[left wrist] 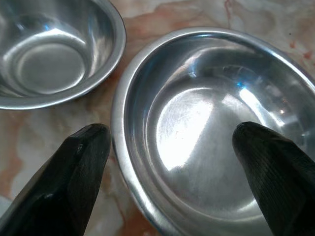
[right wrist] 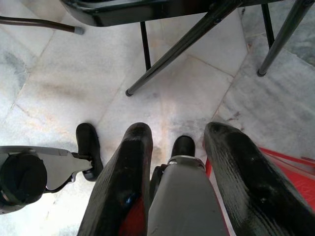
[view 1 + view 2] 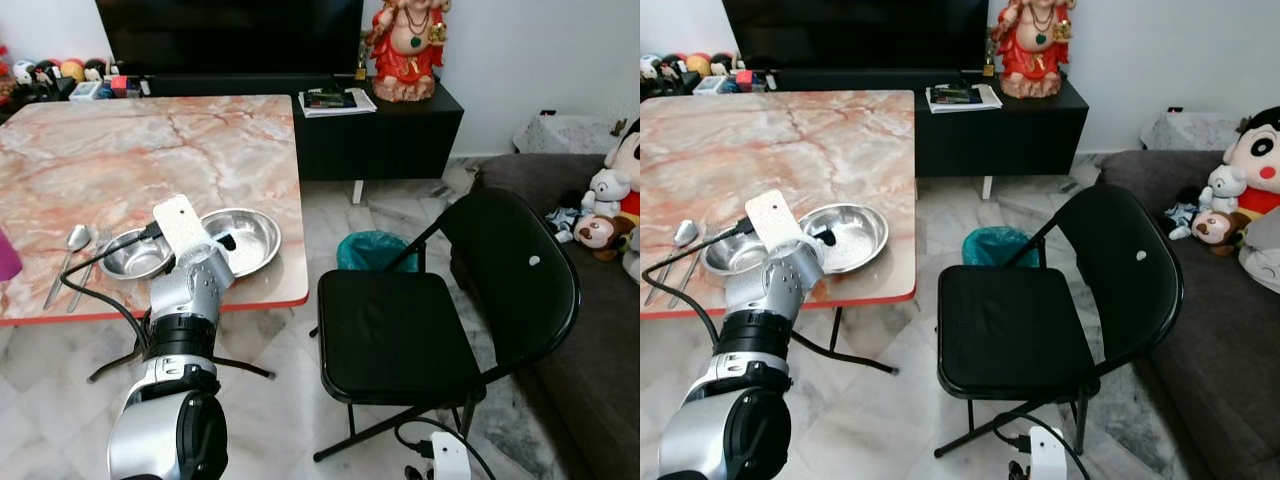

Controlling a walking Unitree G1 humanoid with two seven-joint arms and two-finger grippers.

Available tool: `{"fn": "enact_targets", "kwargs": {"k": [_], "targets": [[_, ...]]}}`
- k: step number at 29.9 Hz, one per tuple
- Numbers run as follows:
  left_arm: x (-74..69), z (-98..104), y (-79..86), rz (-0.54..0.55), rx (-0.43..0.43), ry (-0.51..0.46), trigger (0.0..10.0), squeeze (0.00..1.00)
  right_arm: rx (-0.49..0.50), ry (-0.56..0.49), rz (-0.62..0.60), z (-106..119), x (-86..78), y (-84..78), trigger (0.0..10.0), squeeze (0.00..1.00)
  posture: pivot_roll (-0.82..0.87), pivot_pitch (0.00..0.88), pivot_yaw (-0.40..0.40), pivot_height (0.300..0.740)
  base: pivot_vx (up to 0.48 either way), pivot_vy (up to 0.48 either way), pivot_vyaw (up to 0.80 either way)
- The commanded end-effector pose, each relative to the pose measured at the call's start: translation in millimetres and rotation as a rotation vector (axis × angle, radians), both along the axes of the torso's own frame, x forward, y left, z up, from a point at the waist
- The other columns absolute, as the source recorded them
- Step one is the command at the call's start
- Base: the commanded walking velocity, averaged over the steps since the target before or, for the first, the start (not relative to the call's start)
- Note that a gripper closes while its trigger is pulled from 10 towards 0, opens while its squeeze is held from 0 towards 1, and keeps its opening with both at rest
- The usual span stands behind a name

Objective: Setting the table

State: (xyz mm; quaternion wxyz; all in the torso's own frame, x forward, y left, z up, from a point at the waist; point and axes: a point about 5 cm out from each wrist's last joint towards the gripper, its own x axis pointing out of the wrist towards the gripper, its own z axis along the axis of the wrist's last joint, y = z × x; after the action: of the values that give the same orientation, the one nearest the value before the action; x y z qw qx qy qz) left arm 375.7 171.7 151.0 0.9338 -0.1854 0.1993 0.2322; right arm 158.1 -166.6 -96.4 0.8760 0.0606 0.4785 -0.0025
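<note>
Two steel bowls sit at the near right corner of the marble table [image 3: 150,150]: a larger bowl [image 3: 252,238] and, left of it, a smaller bowl [image 3: 132,256]. A spoon [image 3: 68,258] and a fork [image 3: 92,262] lie left of the bowls. My left gripper [image 1: 172,182] is open over the larger bowl [image 1: 206,128], straddling its near rim, with one finger [image 1: 74,172] outside between the two bowls and the other inside. The smaller bowl [image 1: 49,54] is untouched. My right gripper [image 2: 179,130] hangs idle and open, pointing down at the floor.
A black folding chair [image 3: 400,330] stands right of the table, with a teal bin [image 3: 372,250] behind it. A black TV console [image 3: 390,135] holds books and a red statue [image 3: 405,45]. A grey sofa [image 3: 590,300] with plush toys is at the far right. A purple cup [image 3: 5,255] stands at the left edge.
</note>
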Motion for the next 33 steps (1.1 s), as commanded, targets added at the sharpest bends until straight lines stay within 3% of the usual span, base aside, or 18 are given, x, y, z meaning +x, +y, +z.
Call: {"fn": "enact_targets", "kwargs": {"k": [1, 9, 27, 31, 32, 33], "targets": [[1.1, 0, 5.7, 0.041, -0.01, 0.002, 10.0, 0.0, 0.002, -0.016, -0.013, 1, 2.3, 1.3, 10.0, 0.0, 0.03, 0.0, -0.01, 0.74, 0.0, 0.0, 0.0], [-1.0, -7, 15.9, 0.111, -0.031, 0.032, 10.0, 0.0, 0.001, -0.008, -0.018, 1, 4.4, 3.1, 10.0, 0.0, 0.03, 0.0, -0.009, 0.74, 0.0, 0.0, 0.0], [4.1, -15, 18.0, 0.128, -0.03, 0.036, 10.0, 0.0, 0.0, -0.017, -0.024, 4, 9.6, 0.4, 10.0, 0.0, 0.02, 0.0, -0.006, 0.74, 0.0, 0.0, 0.0], [4.5, -19, 17.9, 0.126, -0.049, 0.039, 9.2, 0.0, 0.0, -0.018, -0.025, 3, 8.9, -0.5, 10.0, 0.0, 0.02, 0.0, -0.006, 0.74, 0.0, 0.0, 0.0], [4.9, -20, 17.2, 0.123, -0.052, 0.04, 8.1, 0.0, 0.0, -0.017, -0.027, 3, 8.2, -1.1, 10.0, 0.0, 0.02, 0.0, -0.006, 0.74, 0.0, 0.0, 0.0], [5.1, -20, 16.9, 0.121, -0.053, 0.039, 8.0, 0.0, 0.0, -0.017, -0.028, 3, 7.5, -1.7, 10.0, 0.0, 0.02, 0.0, -0.004, 0.74, 0.0, 0.0, 0.0]]}}
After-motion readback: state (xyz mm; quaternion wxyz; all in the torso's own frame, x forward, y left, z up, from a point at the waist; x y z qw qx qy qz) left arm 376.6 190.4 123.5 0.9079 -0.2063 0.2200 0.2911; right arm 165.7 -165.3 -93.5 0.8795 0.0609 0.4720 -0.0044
